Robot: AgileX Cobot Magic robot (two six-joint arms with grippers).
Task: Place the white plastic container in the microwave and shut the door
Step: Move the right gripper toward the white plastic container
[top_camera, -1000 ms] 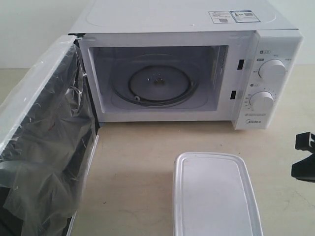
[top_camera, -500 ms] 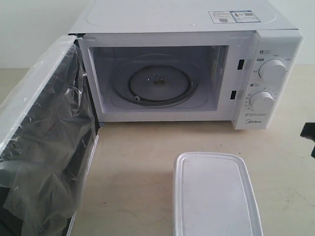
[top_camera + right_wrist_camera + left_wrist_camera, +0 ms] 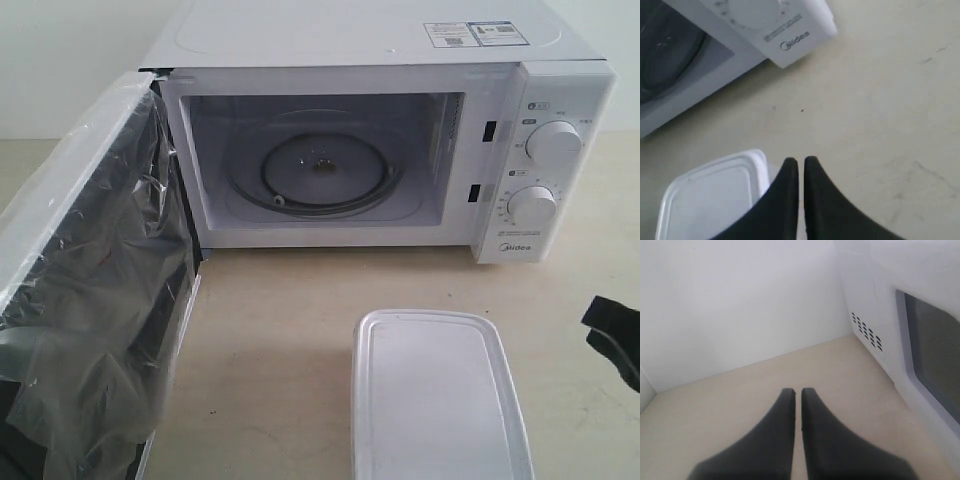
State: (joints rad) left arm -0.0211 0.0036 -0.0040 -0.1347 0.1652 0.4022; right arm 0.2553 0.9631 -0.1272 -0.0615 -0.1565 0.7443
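Observation:
The white plastic container lies flat on the beige table in front of the microwave, lid on. The microwave stands with its cavity exposed and the glass turntable bare. Its door hangs wide to the left, wrapped in loose clear film. My right gripper shows as a black shape at the right edge of the exterior view, beside the container and apart from it. In the right wrist view the right gripper is shut and empty next to the container's corner. My left gripper is shut and empty over bare table.
Two round knobs sit on the control panel at the right. The left wrist view shows a white wall and the microwave's vented side with the door window beside it. Beige tabletop lies between microwave and container.
The right gripper drew almost out of view at the right edge, then came back lower down, next to the container. Container, microwave and door have not moved.

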